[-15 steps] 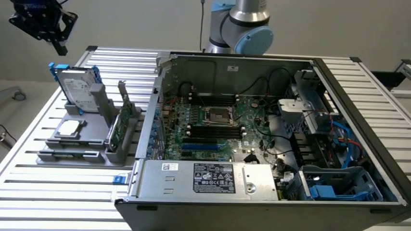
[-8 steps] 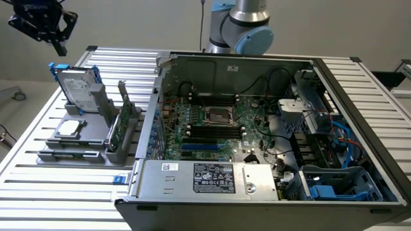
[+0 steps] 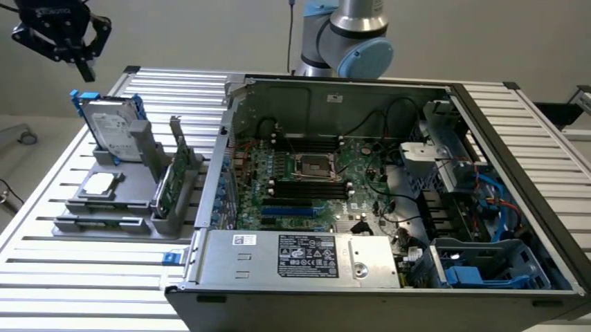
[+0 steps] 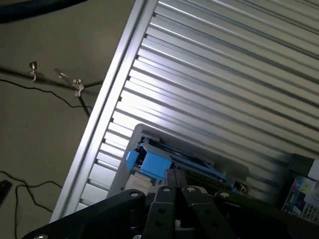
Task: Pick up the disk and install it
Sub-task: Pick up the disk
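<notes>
The disk stands upright in a grey holder on the exterior view's left, silver with a white label and blue rails. My gripper hangs in the air above and slightly behind it, apart from it, its dark fingers pressed together and holding nothing. In the wrist view the shut fingers point down at the disk's blue top edge, which sits well below them.
The holder also carries a small square silver chip and an upright green circuit card. An open computer case takes up the ribbed aluminium table's middle, with a blue drive cage at its near right corner. Cables lie on the floor.
</notes>
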